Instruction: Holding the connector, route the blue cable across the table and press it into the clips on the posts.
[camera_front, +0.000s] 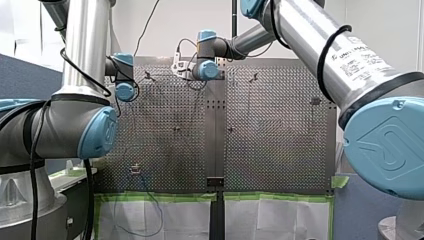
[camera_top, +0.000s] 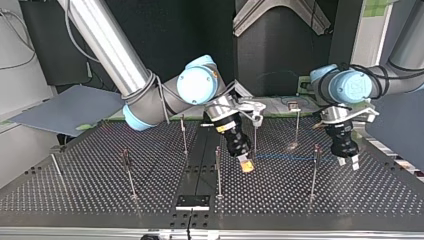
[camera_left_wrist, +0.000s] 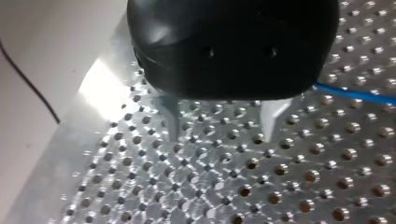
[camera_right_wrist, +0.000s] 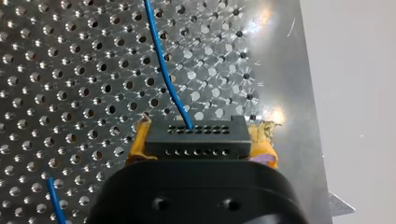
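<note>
Here, reading across the top view, everything is placed from the connector (camera_top: 246, 167). Well to its left on the perforated table (camera_top: 75, 195) stands the left post (camera_top: 128, 172), thin and upright. Just left of the connector stands the near post (camera_top: 218, 167).

My right gripper (camera_top: 244, 163) slants down to the connector from the upper left. In the right wrist view its yellow pads (camera_right_wrist: 263, 145) are drawn in narrow against the two ends of the black connector, gripping it. The connector sits low over the table; whether it touches the holes I cannot tell.

From the connector the blue cable (camera_top: 282, 157) runs to the right, low over the table, as far as the clip post (camera_top: 314, 167). I cannot tell whether it sits in a clip there.

Farthest right of the connector, my left gripper (camera_top: 348, 162) hangs upright just beyond the clip post. Its metal fingers (camera_left_wrist: 171, 116) stand wide apart with only bare table between them, and the cable lies off to one side.
</note>
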